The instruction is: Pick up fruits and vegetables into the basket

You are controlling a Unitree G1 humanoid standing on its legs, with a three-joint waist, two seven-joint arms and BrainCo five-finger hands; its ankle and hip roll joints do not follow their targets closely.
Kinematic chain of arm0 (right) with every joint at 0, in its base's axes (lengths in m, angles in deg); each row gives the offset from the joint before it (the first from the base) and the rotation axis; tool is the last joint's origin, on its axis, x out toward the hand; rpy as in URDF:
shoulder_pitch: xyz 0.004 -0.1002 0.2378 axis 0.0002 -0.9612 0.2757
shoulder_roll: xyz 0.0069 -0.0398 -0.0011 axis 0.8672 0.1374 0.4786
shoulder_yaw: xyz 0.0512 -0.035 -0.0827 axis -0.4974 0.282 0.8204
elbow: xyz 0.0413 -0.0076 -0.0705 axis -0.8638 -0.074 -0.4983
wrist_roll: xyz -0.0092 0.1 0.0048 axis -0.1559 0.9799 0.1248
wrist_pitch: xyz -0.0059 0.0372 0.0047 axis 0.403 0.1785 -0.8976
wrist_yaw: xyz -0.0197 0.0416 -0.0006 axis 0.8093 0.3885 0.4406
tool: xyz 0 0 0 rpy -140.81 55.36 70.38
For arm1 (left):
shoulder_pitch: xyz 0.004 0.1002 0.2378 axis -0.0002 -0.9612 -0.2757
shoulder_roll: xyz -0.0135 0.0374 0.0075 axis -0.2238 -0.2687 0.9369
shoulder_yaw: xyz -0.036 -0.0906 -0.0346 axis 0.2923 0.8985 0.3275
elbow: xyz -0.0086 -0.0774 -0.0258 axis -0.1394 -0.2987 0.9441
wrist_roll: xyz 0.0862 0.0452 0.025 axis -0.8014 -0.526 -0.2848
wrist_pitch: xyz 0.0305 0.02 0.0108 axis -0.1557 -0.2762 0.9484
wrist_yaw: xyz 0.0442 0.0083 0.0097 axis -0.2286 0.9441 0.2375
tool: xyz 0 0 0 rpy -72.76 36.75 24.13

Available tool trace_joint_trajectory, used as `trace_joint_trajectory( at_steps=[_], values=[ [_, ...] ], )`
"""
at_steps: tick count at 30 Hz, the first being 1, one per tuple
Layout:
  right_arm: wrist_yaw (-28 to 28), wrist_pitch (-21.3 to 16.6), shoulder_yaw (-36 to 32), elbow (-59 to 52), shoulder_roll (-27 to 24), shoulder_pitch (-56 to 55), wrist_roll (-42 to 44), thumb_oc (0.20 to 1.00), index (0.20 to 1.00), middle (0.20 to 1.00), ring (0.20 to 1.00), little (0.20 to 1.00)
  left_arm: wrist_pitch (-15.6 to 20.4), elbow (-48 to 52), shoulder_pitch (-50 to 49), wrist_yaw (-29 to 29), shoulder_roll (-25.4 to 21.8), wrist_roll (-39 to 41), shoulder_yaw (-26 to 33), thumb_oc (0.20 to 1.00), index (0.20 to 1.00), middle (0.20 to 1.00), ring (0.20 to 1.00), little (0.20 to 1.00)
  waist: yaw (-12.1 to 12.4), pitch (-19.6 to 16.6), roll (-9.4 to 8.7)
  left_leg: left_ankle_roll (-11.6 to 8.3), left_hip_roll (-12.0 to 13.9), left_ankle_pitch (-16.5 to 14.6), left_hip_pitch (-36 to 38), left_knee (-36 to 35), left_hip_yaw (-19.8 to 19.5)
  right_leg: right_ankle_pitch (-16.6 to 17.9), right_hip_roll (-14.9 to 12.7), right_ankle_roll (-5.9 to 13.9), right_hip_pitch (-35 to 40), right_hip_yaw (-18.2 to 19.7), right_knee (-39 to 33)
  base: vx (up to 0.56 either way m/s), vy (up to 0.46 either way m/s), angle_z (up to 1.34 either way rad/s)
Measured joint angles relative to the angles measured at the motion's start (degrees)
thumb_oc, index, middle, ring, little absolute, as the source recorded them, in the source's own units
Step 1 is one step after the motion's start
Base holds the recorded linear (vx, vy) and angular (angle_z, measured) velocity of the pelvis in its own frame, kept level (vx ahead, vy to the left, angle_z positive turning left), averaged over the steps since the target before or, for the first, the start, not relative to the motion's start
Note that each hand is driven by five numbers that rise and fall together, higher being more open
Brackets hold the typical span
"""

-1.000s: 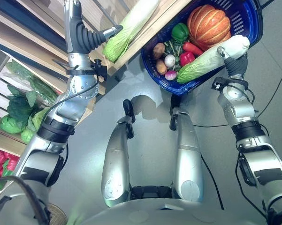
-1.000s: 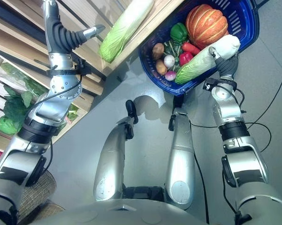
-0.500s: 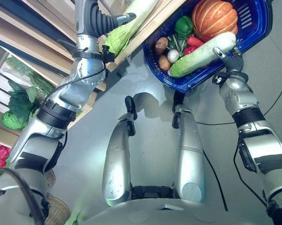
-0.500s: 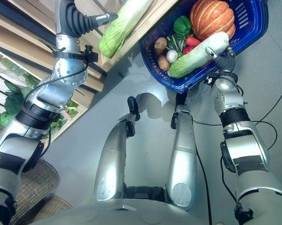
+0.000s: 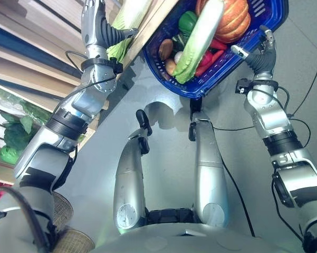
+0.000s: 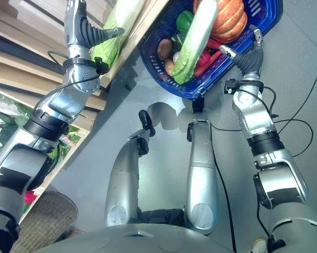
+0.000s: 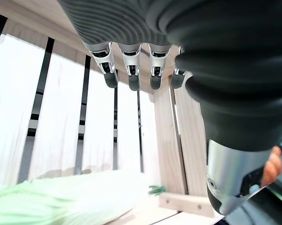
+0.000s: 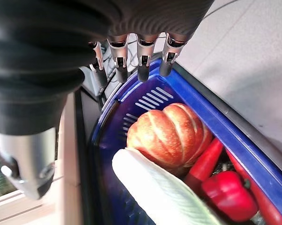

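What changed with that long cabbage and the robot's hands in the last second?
The right hand let go of the napa cabbage, which now lies in the blue basket across the pumpkin. The left hand moved down beside the shelf cabbage. The other vegetables stayed.

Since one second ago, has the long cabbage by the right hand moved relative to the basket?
Yes. The cabbage lay across the blue basket's near rim in the right hand; now it lies inside, over the pumpkin, released.

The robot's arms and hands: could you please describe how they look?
Both arms are silver-grey segmented shells with black bands at the joints. The left hand and right hand each wear a dark ribbed cover over back and wrist, with silver, dark-tipped fingers.
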Motion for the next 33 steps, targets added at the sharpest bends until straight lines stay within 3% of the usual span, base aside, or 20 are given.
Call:
trace_joint_trajectory(
  at_steps=[4, 15, 24, 33],
  values=[
    [-3.48, -2.02, -1.22, -5.52, 0.0, -6.06, -3.73, 1.0, 1.0, 1.0, 1.0, 1.0, -0.89, -1.45, -1.62, 0.19, 0.85, 1.81, 2.08, 1.0, 1.0, 1.0, 1.0, 1.0, -3.05, 0.0, 0.0, 0.06, 0.04, -0.14, 0.96, -0.95, 1.37, -0.12, 0.47, 0.61, -0.06, 1.11, -0.73, 0.02, 0.112, -0.14],
    [-14.74, -6.74, -5.98, -15.22, -2.81, -15.99, -1.93, 1.0, 1.0, 1.0, 1.0, 1.0, -0.64, -16.86, -3.65, 0.58, 2.7, 9.7, 6.34, 1.0, 1.0, 1.0, 1.0, 1.0, -6.15, -0.01, 0.03, -0.84, 0.76, -0.23, 3.37, -3.49, 4.54, 0.18, 2.26, 0.1, -0.89, 3.72, -0.69, 0.02, 0.088, -0.15],
    [-21.33, -5.76, -6.75, -17.24, -4.63, -17.57, 1.25, 1.0, 1.0, 1.0, 1.0, 1.0, -0.5, -28.26, -2.63, -1.05, 1.67, 18.84, 10.68, 1.0, 1.0, 1.0, 1.0, 1.0, -8.24, -0.02, 0.02, -1.27, 1.0, 0.17, 4.23, -4.03, 5.3, -0.17, 2.33, 0.12, -0.86, 3.77, -0.68, 0.03, 0.038, -0.03],
    [-22.26, -2.33, -6.68, -17.19, -5.09, -20.43, 4.93, 1.0, 1.0, 1.0, 1.0, 1.0, 3.04, -32.04, -1.93, -0.38, -0.42, 26.47, 14.06, 1.0, 1.0, 1.0, 1.0, 1.0, -8.42, -0.02, 0.0, -1.57, 1.55, 0.46, 3.95, -4.65, 5.15, -0.18, 2.92, 0.05, -1.06, 3.62, -0.85, 0.01, 0.008, 0.0]
  ],
)
